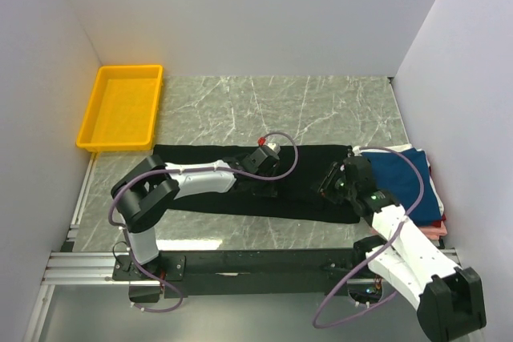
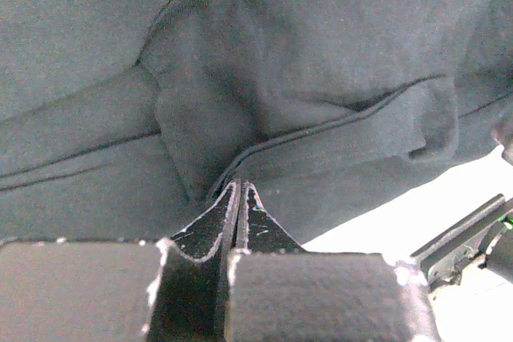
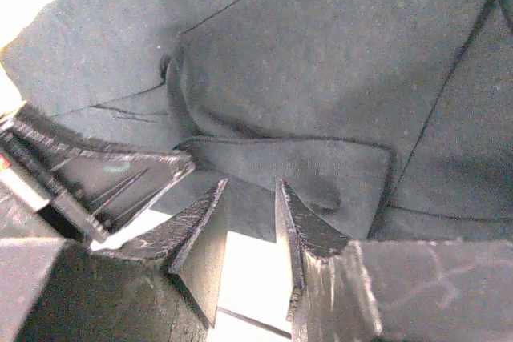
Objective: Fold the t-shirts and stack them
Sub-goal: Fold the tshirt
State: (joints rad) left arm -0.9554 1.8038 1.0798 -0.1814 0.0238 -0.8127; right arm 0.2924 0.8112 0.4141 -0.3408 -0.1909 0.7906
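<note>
Top external view gives us the black t-shirt (image 1: 309, 178) lying as a long band across the middle of the surface (image 1: 321, 110), its right end just beside the folded stack (image 1: 405, 174) at the right edge. Our left tool (image 2: 240, 186) is pinched tight on a fold of black cloth. Our right tool (image 3: 252, 186) stands part open at the near hem, gripping nothing visible. We judge this shirt half folded, with final folds and stacking left.
</note>
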